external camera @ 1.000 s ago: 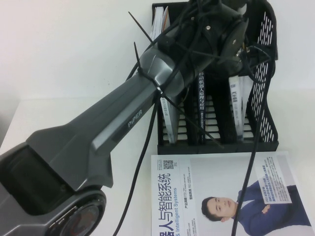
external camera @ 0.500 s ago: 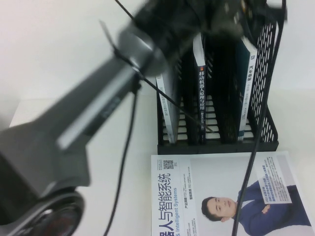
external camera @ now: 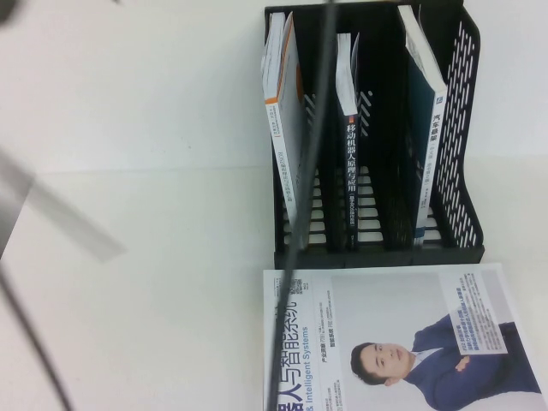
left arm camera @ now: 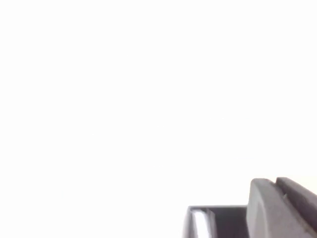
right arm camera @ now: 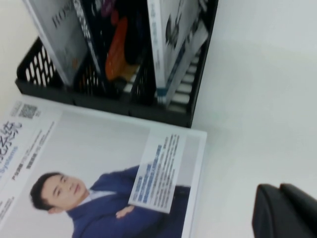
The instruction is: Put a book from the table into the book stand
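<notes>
White surface (external camera: pixel 137 257) is carrying a black perforated plastic book stand (external camera: pixel 462 128), where the thin white teal-spined book (external camera: pixel 425 128) is standing in the right slot, apart from both closed, empty tools: left tool (left arm camera: pixel 282 208), right tool (right arm camera: pixel 285 210).

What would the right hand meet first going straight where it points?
Probably bare table beside the book stand, clear of the portrait-cover book; depth unclear. Right hand hangs over that side; left hand, shut, sits high by the stand's rim.
</notes>
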